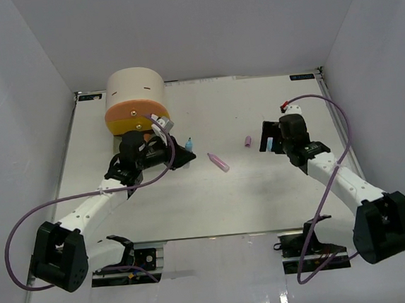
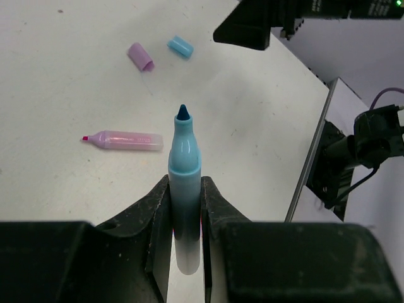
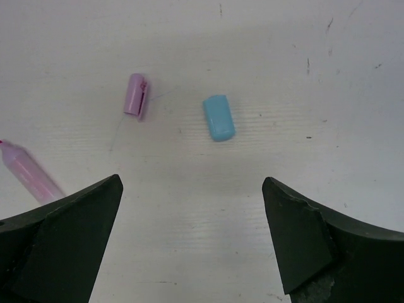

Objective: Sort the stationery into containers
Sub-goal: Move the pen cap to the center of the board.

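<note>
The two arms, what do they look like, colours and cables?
The left arm and right arm have white links, black boxy joints, and each a looping purple cable. The left tool and right tool have black, wedge-shaped, scuffed fingers.

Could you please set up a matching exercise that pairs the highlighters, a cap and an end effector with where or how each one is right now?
Column 1
1. blue highlighter
2. pink highlighter
3. blue cap
4. right end effector

Column 2
A. lying loose on the table, tip bare
B. open, nothing between its fingers
C. clamped in the left end effector, tip bare
D. lying near the purple cap, off its pen

Pairs: 1-C, 2-A, 3-D, 4-B
</note>
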Robot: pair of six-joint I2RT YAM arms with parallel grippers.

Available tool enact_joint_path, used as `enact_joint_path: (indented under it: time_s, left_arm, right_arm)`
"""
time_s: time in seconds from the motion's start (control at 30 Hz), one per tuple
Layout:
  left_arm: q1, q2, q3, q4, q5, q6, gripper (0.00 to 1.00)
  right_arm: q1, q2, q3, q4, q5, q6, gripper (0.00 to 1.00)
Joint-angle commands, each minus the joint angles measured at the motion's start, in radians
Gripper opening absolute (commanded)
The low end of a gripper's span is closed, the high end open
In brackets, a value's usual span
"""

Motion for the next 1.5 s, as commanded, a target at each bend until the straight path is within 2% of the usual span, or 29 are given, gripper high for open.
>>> enact_joint_path:
  time_s: [0.0,0.03,0.1,0.3,0.5,0.6,0.77,1.1,1.47]
  left_arm:
    - [-0.001,-0.043,0.061,-0.128,0.072,0.116,0.00]
    - [-0.001,-0.046,0.063,-0.154,0.063,0.139,0.00]
    - [-0.001,-0.057,0.058,-0.171,0.035,0.158,0.00]
    - [0.001,-0.051,0.071,-0.233,-0.032,0.179,0.00]
    - [-0.001,-0.065,0.064,-0.245,-0.105,0.178,0.00]
    - [-0.001,-0.079,0.060,-0.236,-0.123,0.169,0.00]
    - [-0.001,-0.088,0.055,-0.231,-0.149,0.162,0.00]
    - [-0.001,-0.091,0.049,-0.227,-0.172,0.156,0.00]
    - [-0.001,-0.085,0.045,-0.220,-0.168,0.150,0.00]
  right_arm:
    - [-0.071,0.099,0.051,-0.023,-0.062,0.003,1.00]
    - [-0.082,0.122,0.056,-0.006,-0.066,-0.012,1.00]
    - [-0.103,0.180,0.067,0.023,-0.089,-0.036,0.92]
    - [-0.119,0.337,0.142,0.094,-0.138,-0.168,0.84]
    - [-0.119,0.484,0.209,0.118,-0.197,-0.273,0.82]
    - [-0.120,0.535,0.229,0.112,-0.217,-0.302,0.81]
    - [-0.119,0.576,0.245,0.092,-0.299,-0.359,0.70]
    - [-0.077,0.601,0.240,0.040,-0.411,-0.494,0.70]
    - [0.116,0.589,0.214,-0.061,-0.499,-0.655,0.72]
